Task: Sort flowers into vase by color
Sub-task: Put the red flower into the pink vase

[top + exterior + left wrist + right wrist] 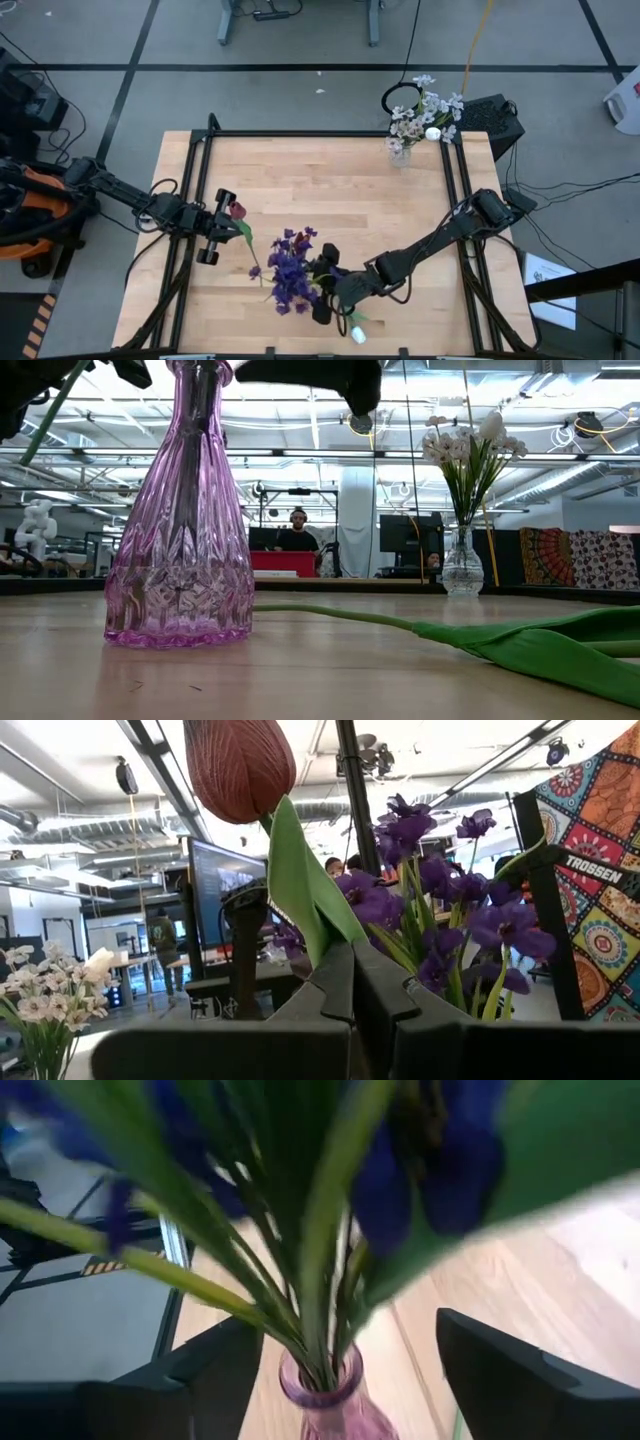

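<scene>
The purple flowers (pixel 292 272) are standing in a pink glass vase (pixel 180 520) near the front edge of the worktop (pixel 330 190), their stems (pixel 320 1280) crowding into its narrow neck. The right hand (pixel 324 282) is sitting just beside the bouquet, its fingers (pixel 520 1380) spread wide on either side of the vase neck and gripping nothing. A white tulip (pixel 356 333) is lying flat on the wood near the front edge, close to that hand, its green stem (pixel 340 616) and leaf stretching across the boards. To the left of the bouquet, the left hand (pixel 218 228) is clamping shut on the stem of a dark red tulip (pixel 240 765), holding it above the worktop. At the far right corner, white flowers (pixel 428 112) are standing in a clear vase (pixel 462 565). A person wearing headphones (pixel 296 535) is sitting at a desk in the room beyond.
</scene>
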Motion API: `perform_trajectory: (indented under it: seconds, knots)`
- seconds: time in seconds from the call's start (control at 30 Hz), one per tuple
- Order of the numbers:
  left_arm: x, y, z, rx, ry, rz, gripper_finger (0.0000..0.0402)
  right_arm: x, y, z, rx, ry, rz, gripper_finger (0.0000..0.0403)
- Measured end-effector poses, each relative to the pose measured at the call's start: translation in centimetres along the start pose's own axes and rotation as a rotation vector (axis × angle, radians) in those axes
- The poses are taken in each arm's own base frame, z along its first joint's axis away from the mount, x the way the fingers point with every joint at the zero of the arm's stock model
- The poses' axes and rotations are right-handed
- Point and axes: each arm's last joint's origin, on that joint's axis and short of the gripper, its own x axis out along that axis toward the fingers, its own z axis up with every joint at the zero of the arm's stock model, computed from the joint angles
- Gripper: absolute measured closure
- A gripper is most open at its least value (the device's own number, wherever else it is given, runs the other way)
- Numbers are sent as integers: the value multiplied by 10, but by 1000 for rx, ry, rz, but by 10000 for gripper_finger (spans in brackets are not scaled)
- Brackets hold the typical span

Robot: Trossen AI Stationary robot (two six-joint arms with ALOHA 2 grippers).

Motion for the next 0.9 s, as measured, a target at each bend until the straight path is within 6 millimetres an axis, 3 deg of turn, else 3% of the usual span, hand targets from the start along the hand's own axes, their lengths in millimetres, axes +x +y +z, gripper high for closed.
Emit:
perform_trajectory:
  seconds: [0.3, 0.57, 0.9]
  knots:
    - [0, 0, 1, 0, -6, 1, 402, 2, -2, 4, -36, -28, -1, 193]
    - [5, 3, 18, 0, -125, 3, 402, 4, -6, 6, -34, -30, -11, 260]
    - [7, 3, 19, 1, -114, -15, 402, 2, -2, 4, -70, -26, 1, 359]
